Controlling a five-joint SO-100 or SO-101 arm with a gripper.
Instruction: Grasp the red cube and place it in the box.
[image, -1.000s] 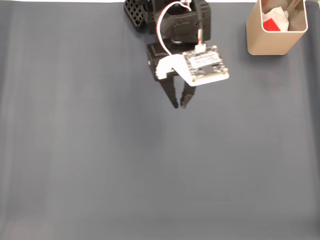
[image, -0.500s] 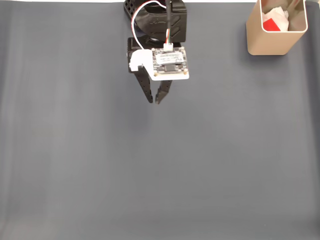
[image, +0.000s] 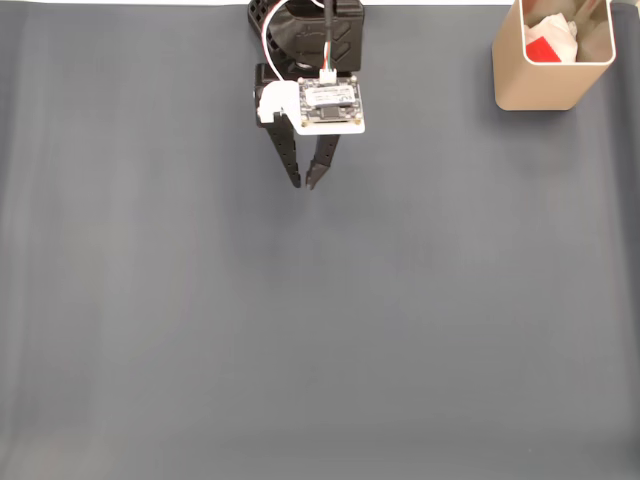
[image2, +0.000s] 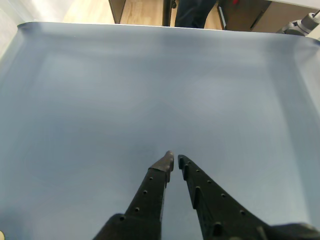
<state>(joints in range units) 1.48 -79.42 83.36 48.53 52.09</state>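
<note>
The red cube (image: 541, 48) lies inside the tan box (image: 540, 84) at the top right of the fixed view, beside crumpled white material. My gripper (image: 302, 183) hangs over the grey mat near the top centre, far left of the box. Its black fingers are nearly together with nothing between them. In the wrist view the gripper (image2: 175, 159) points out over bare mat, tips a sliver apart.
A grey mat (image: 320, 330) covers the whole table. The arm's black base (image: 300, 20) stands at the top edge. In the wrist view, furniture and a floor (image2: 145, 10) lie beyond the mat's far edge.
The arm has swung left and drawn back toward its base, away from the box. The fingers have stayed close together and the cube has stayed in the box.
</note>
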